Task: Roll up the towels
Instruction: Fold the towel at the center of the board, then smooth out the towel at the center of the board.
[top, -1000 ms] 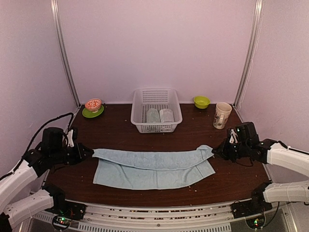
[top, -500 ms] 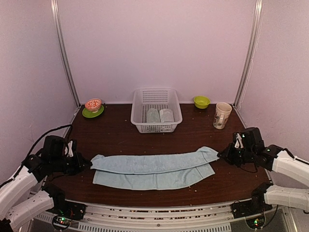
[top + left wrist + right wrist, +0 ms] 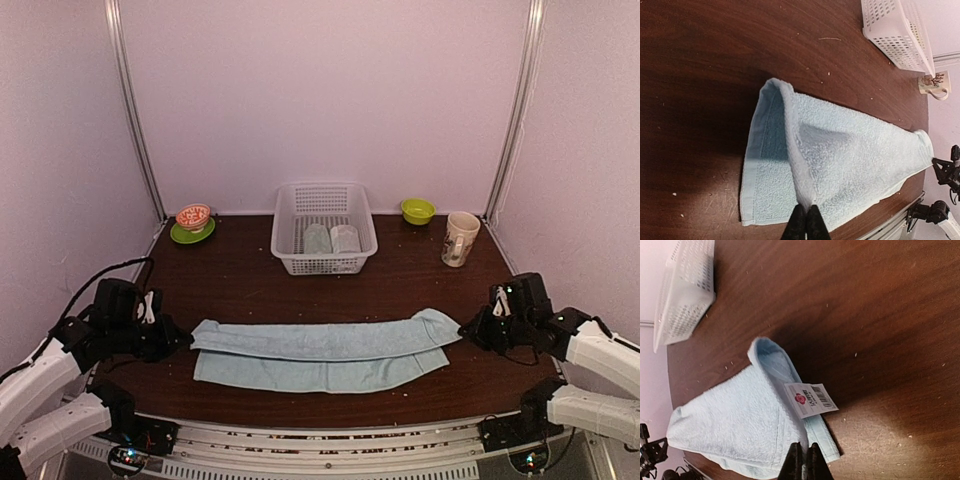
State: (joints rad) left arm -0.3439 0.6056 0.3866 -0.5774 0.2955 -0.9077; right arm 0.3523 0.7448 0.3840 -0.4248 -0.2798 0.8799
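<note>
The large light blue towel (image 3: 320, 352) lies stretched across the front of the table, its far half folded toward the near edge. My left gripper (image 3: 186, 338) is shut on the towel's left end (image 3: 805, 175), pinching a raised fold. My right gripper (image 3: 464, 327) is shut on the right end (image 3: 740, 425), beside a white label (image 3: 811, 399). Two small rolled towels, one pale green (image 3: 317, 238) and one greyish-white (image 3: 345, 238), sit in the white lattice basket (image 3: 322, 264). No panda patch shows.
A cream mug (image 3: 460, 238) stands at the back right, a green bowl (image 3: 417, 210) behind it. An orange bowl on a green saucer (image 3: 192, 222) stands at the back left. The basket also shows in the left wrist view (image 3: 895, 35) and the right wrist view (image 3: 685, 290).
Both grippers have drawn the towel's folded top layer toward the near edge and lowered it; the towel now lies flatter, straighter and narrower.
</note>
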